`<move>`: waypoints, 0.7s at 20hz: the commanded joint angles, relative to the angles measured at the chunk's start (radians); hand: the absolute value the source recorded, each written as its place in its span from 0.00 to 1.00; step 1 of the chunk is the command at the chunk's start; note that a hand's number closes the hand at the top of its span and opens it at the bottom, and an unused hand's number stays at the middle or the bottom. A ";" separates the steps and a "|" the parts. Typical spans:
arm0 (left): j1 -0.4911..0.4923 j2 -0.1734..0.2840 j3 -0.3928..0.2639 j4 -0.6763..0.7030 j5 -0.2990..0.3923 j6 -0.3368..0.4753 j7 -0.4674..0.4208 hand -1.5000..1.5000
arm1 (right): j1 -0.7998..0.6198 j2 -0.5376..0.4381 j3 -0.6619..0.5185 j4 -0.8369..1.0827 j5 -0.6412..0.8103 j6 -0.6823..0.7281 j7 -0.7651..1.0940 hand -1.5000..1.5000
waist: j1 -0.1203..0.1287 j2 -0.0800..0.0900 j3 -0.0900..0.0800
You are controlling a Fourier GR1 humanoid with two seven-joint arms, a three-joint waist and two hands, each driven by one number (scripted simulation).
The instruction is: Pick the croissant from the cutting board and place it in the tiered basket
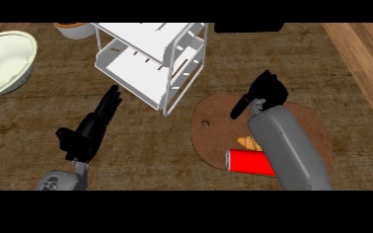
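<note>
Right robot hand (267,92) curled, empty | left (93,123) open | brown counter (58,103), wood edge (357,49)

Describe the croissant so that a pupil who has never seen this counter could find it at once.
Find the brown cutting board right of the white tiered basket. The croissant lies on it, partly hidden by the right forearm. It is golden, unlike the red can just below it.
</note>
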 commanded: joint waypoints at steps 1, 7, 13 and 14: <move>0.004 -0.005 0.000 0.017 0.000 -0.014 -0.010 0.50 | 0.067 0.040 -0.008 -0.018 0.074 0.009 0.240 0.00 | 0.012 0.007 0.001; -0.003 -0.001 0.002 -0.014 -0.003 -0.020 0.011 0.50 | 0.149 0.067 -0.087 -0.152 0.129 0.085 0.240 0.00 | 0.010 0.003 0.001; -0.002 -0.007 0.002 -0.028 -0.005 -0.027 0.022 0.50 | 0.283 0.068 -0.039 -0.242 0.141 0.063 0.240 0.00 | 0.025 0.006 0.002; -0.022 -0.009 0.020 0.034 -0.016 -0.031 -0.026 0.50 | 0.275 0.068 -0.069 -0.231 0.132 0.074 0.221 0.00 | 0.024 0.012 0.002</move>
